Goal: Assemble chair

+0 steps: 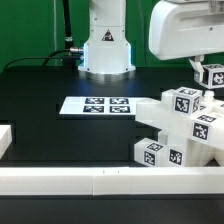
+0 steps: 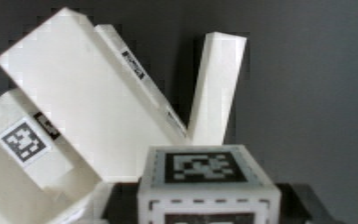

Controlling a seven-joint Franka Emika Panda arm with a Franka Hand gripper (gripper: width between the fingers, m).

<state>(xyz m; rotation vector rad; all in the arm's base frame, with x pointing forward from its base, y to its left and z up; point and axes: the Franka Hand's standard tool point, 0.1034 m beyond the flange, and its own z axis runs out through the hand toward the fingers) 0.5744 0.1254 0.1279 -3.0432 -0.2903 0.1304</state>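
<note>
The chair (image 1: 178, 128) is so far a cluster of chunky white tagged parts, bunched against the border rail (image 1: 110, 180) at the exterior view's right, presumably so the rail braces them while pieces are pressed together. Above that cluster the gripper (image 1: 207, 68) has its jaws drawn narrow on a small tagged block (image 2: 204, 172), which in the wrist view sits squarely between the dark fingers (image 2: 318, 200) with its tag facing the camera. Held this way, it seems lifted clear so it can be lined up with the parts below; whether it touches any of them I cannot tell. Just beyond the hand lie a broad slanted panel (image 2: 96, 90), a narrow upright slat (image 2: 215, 90) beside it and another tagged piece (image 2: 25, 140). Well away from the hand, the marker board (image 1: 96, 105) lies flat on the black table (image 1: 40, 110), near the arm's base (image 1: 106, 50).
</note>
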